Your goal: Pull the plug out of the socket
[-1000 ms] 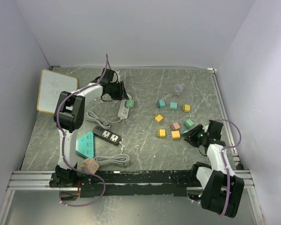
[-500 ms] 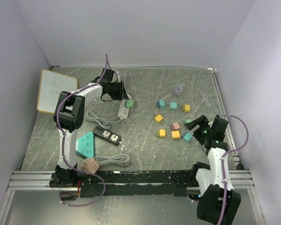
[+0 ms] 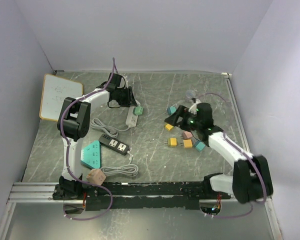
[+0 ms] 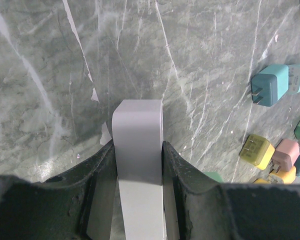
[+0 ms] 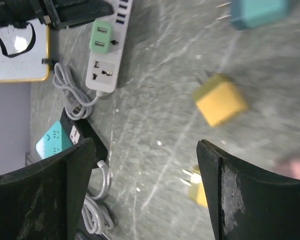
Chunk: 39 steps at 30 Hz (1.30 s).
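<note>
The socket is a white power strip (image 3: 132,119) lying left of centre, with a green plug (image 3: 138,110) seated in it. My left gripper (image 3: 126,97) is shut on the strip's far end; in the left wrist view the white strip (image 4: 138,145) fills the gap between my fingers (image 4: 102,170). My right gripper (image 3: 172,119) hangs open among the loose plugs, to the right of the strip and apart from it. From the right wrist view the green plug (image 5: 101,36) and strip (image 5: 106,70) lie ahead at upper left, nothing between the right gripper's (image 5: 145,150) jaws.
Loose plugs lie around the right gripper: yellow (image 3: 169,126), pink (image 3: 187,134), teal (image 3: 200,146) and others. A black power strip (image 3: 114,144) and a teal triangular one (image 3: 91,154) lie near left with coiled cables. A whiteboard (image 3: 60,97) sits far left, a clear cup (image 3: 190,94) at the back.
My right gripper opened, leaving a teal plug on the table at the right, and the arm swung left and away over the loose plugs. The left arm kept still.
</note>
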Each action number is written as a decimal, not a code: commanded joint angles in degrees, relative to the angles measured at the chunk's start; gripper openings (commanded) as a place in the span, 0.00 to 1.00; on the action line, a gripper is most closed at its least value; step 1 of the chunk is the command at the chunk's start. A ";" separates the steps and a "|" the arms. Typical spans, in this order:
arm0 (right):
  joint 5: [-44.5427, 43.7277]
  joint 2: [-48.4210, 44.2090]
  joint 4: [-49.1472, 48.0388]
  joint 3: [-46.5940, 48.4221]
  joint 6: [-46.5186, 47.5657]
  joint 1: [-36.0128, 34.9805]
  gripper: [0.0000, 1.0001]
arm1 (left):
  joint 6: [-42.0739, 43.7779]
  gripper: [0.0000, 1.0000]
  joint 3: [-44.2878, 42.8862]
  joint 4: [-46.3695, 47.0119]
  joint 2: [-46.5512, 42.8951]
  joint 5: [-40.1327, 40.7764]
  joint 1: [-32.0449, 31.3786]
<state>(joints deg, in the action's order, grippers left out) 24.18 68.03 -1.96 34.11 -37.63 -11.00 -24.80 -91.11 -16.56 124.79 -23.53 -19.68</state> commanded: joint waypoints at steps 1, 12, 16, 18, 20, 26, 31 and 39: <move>-2.65 11.97 -11.42 5.81 -4.38 -7.99 0.81 | 1.59 0.25 0.23 -2.00 1.16 -0.27 0.52; 1.14 38.82 -18.19 28.28 -14.00 -16.03 0.76 | 1.72 0.25 0.32 -2.15 1.13 -0.05 0.52; -1.11 42.23 -17.73 30.09 -17.01 -16.07 0.72 | 1.73 0.25 0.15 -2.17 1.16 -0.16 0.52; -0.61 43.98 -19.00 30.23 -18.80 -16.04 0.67 | 1.68 0.25 0.27 -2.08 1.15 -0.28 0.52; -0.54 45.24 -19.46 30.32 -20.57 -16.14 0.63 | 1.68 0.25 0.18 -2.20 1.20 -0.24 0.52; 0.96 48.88 -22.01 30.94 -21.95 -16.61 0.55 | 1.59 0.25 0.17 -2.08 1.25 -0.42 0.52; 1.46 50.35 -24.25 31.20 -22.99 -16.94 0.49 | 1.76 0.25 0.06 -2.31 1.49 -0.11 0.52; -3.33 45.31 -24.95 27.64 -24.47 -16.74 0.18 | 2.36 0.25 -0.16 -2.84 1.84 1.13 0.61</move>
<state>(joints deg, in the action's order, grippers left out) 24.60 116.88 -25.41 63.92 -61.17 -27.79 -24.86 -91.11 -16.56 124.84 -23.66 -19.68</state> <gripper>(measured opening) 0.303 0.450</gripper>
